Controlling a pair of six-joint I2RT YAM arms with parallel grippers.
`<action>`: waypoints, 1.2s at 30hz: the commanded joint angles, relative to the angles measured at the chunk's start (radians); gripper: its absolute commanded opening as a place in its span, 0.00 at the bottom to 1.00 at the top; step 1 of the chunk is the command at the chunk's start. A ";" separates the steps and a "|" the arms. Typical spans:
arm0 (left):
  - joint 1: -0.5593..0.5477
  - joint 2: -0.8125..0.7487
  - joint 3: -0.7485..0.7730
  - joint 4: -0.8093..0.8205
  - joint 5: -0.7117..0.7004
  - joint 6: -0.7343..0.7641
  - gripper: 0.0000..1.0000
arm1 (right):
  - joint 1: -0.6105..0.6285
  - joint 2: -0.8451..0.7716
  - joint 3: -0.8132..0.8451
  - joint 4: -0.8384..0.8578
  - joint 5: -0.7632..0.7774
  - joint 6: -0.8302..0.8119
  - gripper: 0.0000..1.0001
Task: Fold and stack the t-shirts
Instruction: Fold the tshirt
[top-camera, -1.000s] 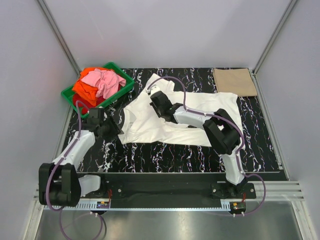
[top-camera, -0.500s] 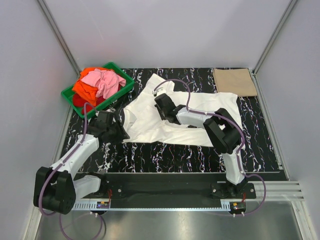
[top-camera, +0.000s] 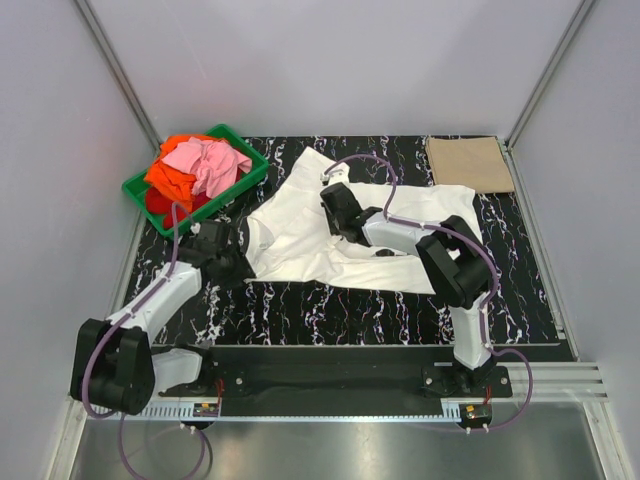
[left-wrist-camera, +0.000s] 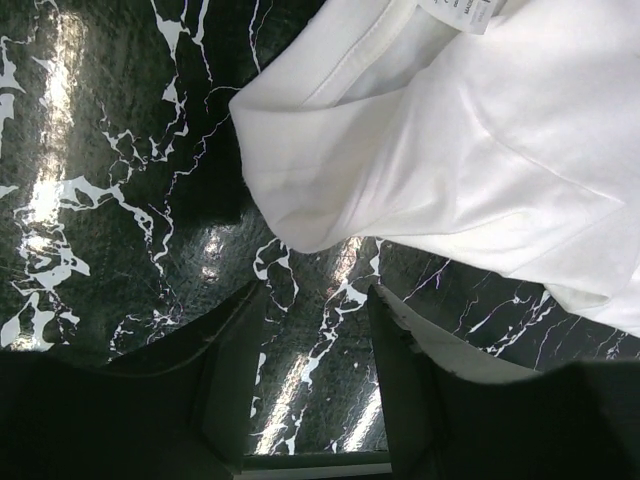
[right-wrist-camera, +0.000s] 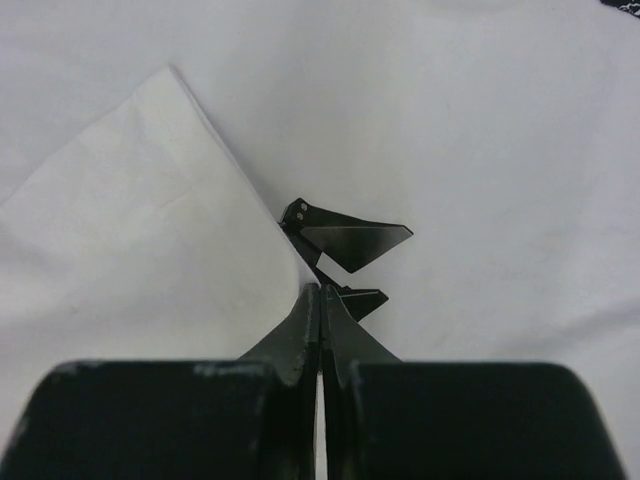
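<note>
White shirt (top-camera: 290, 245) spread flat, centre of table (top-camera: 330, 310).

Left gripper (top-camera: 236, 260) at shirt's left edge, fingers apart. Left wrist view: shirt corner (left-wrist-camera: 450, 150) lies just beyond gripper (left-wrist-camera: 315, 340), upper half of frame. Bare tabletop between fingers, no cloth there.

Right gripper (top-camera: 333, 196) over shirt's middle. Overhead view hides its tips. Right wrist view: gripper (right-wrist-camera: 320, 300) pressed together, raised fold of cloth running into tips from left, black mark (right-wrist-camera: 350, 240) just beyond.

Tan shirt (top-camera: 470, 163) folded, upper right. Heap of shirts (top-camera: 200, 165) in crate (top-camera: 250, 175), upper left.
</note>
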 joint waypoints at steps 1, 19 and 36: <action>-0.003 0.024 0.050 0.050 -0.002 -0.005 0.48 | -0.010 -0.061 -0.014 0.036 0.021 0.033 0.00; -0.004 0.347 0.269 0.090 -0.195 0.022 0.38 | -0.031 -0.101 -0.049 0.036 0.001 0.049 0.00; -0.014 0.176 0.178 0.157 0.212 0.121 0.43 | -0.092 0.070 0.224 -0.133 -0.538 -0.017 0.39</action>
